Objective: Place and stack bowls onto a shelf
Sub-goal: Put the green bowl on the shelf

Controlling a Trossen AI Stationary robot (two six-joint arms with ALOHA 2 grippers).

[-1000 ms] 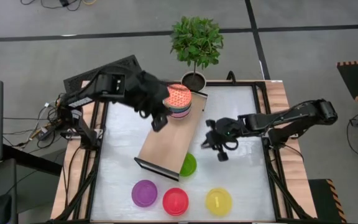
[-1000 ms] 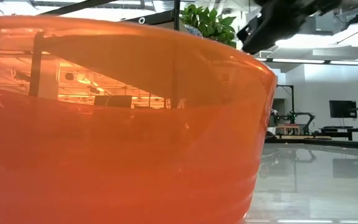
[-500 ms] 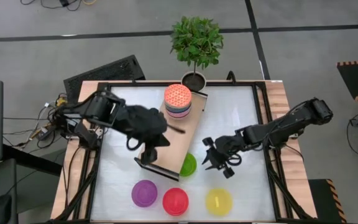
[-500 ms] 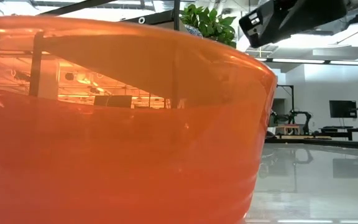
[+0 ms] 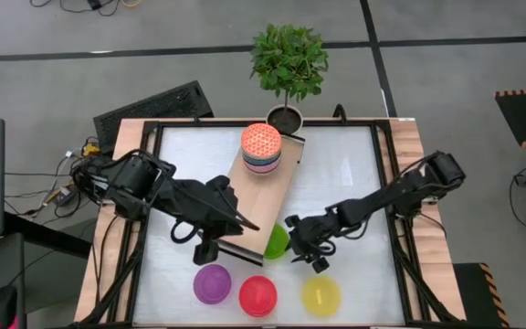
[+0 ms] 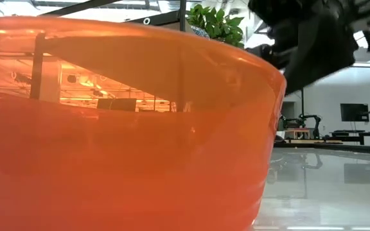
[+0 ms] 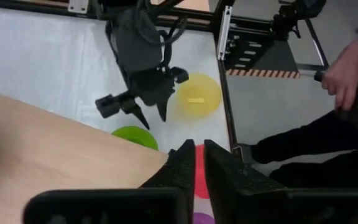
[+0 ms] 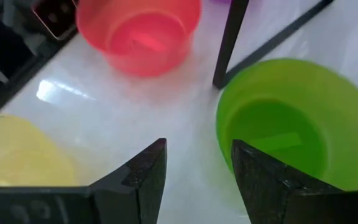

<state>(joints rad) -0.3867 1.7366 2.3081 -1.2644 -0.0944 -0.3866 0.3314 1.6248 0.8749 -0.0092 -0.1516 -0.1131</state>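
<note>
The shelf (image 5: 254, 196) lies slantwise on the table, with a stack of bowls (image 5: 261, 149) on its far end, a red-white patterned one on top. The green bowl (image 5: 278, 241) sits on the table at the shelf's near end. Purple (image 5: 212, 284), red (image 5: 257, 295) and yellow (image 5: 320, 295) bowls stand in a row near the front edge. My left gripper (image 5: 247, 225) hangs shut over the shelf's near end, holding nothing. My right gripper (image 8: 197, 168) is open just right of the green bowl (image 8: 291, 137), one finger over its rim.
A potted plant (image 5: 286, 117) stands at the table's far edge behind the stack. The red bowl (image 6: 108, 128) fills the low view. The shelf's dark frame leg (image 8: 229, 43) stands beside the green bowl. A person's hand (image 7: 344, 68) shows beyond the table's front edge.
My left gripper has swung from the bowl stack along the shelf toward its near end. My right gripper has moved down and toward the table's near left, to the green bowl, and has opened partway. The bowls have kept still.
</note>
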